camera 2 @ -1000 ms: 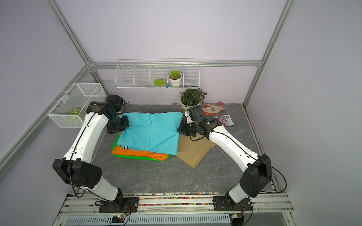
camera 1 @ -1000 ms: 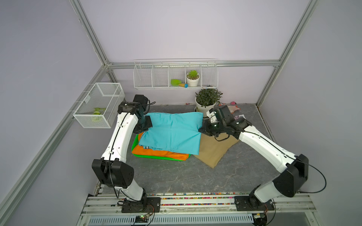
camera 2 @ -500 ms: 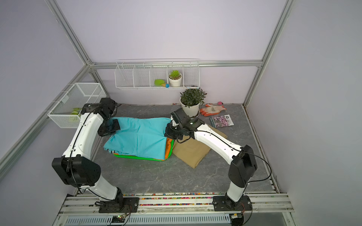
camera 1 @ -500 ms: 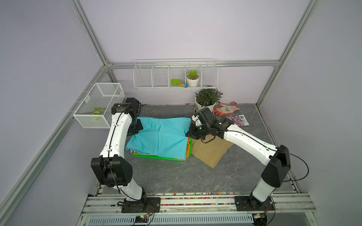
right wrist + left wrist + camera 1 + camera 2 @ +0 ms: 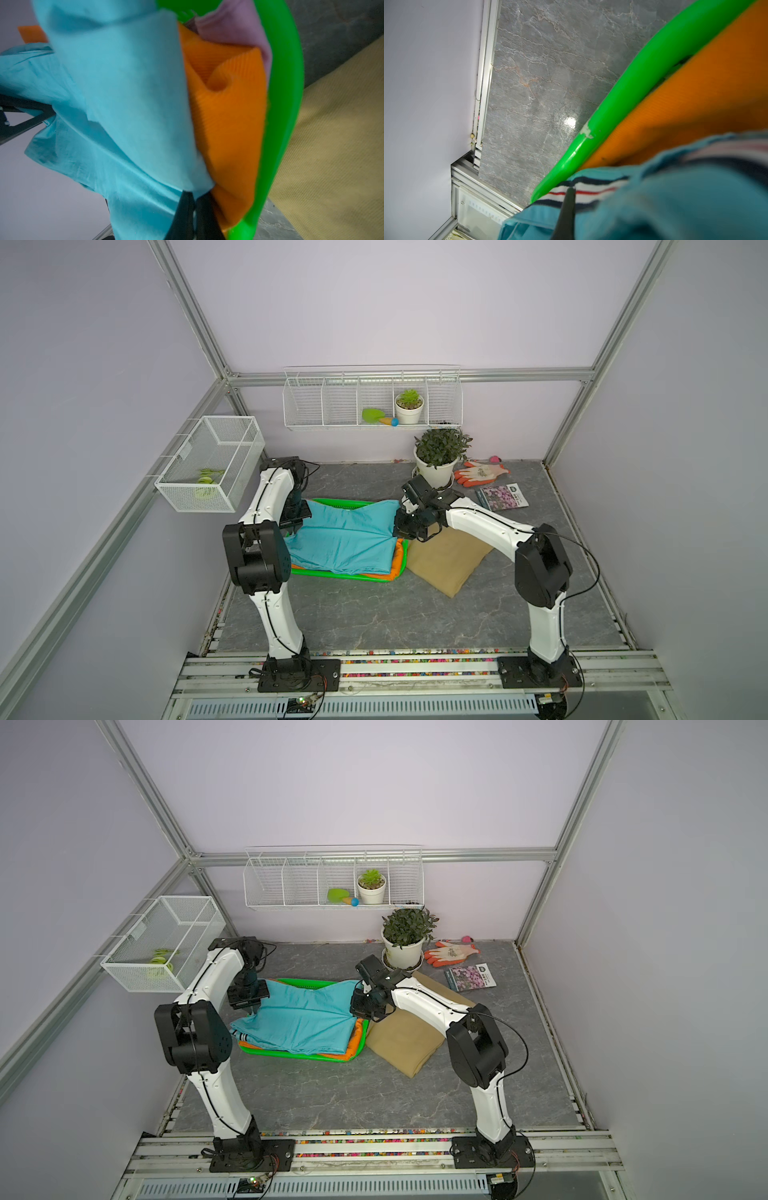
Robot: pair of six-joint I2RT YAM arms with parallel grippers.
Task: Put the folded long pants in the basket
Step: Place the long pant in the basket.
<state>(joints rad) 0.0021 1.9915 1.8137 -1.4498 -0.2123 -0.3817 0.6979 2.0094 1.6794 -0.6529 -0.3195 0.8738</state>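
A: How do the grippers stand?

B: The left gripper [image 5: 294, 526] is clenched on the striped waistband of the teal pants [image 5: 345, 539]. The right gripper [image 5: 194, 207] is pinched on the opposite edge of the same cloth. Between them the teal pants sag low over the basket [image 5: 337, 575], resting on the orange pants [image 5: 398, 561] inside it.

A: So the step in hand is the lay-down?

B: I judge so. Both ends should go down together and evenly, so the fold does not open. In both top views the corner of the cloth by the left arm seems to overhang the basket's rim. A small shift toward the right arm's side before letting go should bring it inside.

A: Anything beneath?

B: The right wrist view shows lilac pants [image 5: 232, 27] under the orange ones, so the pile is high and the teal pair could slide off. It is best to release only once the cloth lies flat, then lift straight up so nothing drags.

A: And what remains?

B: The tan pants [image 5: 449, 560] lie on the tabletop [image 5: 374, 614], just beside the basket and below the right arm.
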